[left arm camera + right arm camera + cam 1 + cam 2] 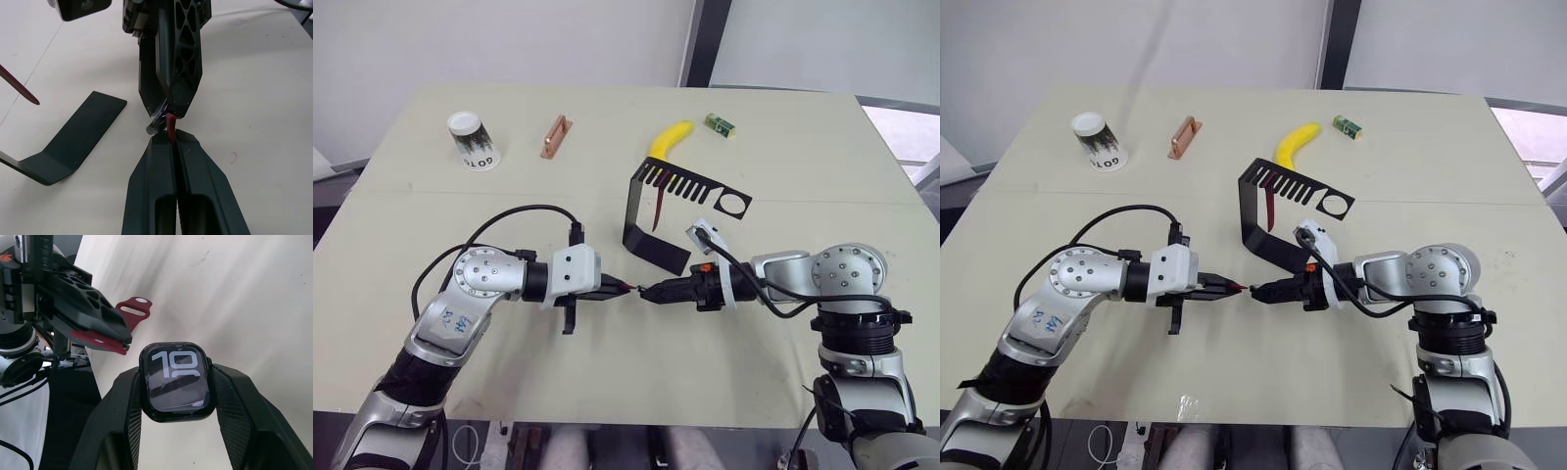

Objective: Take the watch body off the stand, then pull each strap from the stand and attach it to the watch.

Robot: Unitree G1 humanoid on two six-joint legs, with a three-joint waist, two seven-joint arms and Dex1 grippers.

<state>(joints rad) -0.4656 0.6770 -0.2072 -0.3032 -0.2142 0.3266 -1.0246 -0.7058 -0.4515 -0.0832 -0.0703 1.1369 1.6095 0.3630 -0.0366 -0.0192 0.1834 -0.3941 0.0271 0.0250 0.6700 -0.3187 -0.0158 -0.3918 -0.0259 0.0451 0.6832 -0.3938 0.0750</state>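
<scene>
The watch body (176, 379), black with pale digits on its screen, sits clamped between the fingers of my right gripper (648, 292). My left gripper (615, 288) is shut on one maroon strap (132, 313), whose end (169, 123) reaches the watch body's edge. The two grippers meet tip to tip above the table in front of the stand (658, 250). The stand is a black bent bracket with a comb-slotted arm and a round ring (732, 205). A second maroon strap (661, 208) hangs from its slotted arm.
At the back of the table are a paper cup (473, 140) standing upside down, a copper bar (555, 136), a banana (669, 139) and a small green block (721, 124). The stand's foot (73, 142) lies close beside the grippers.
</scene>
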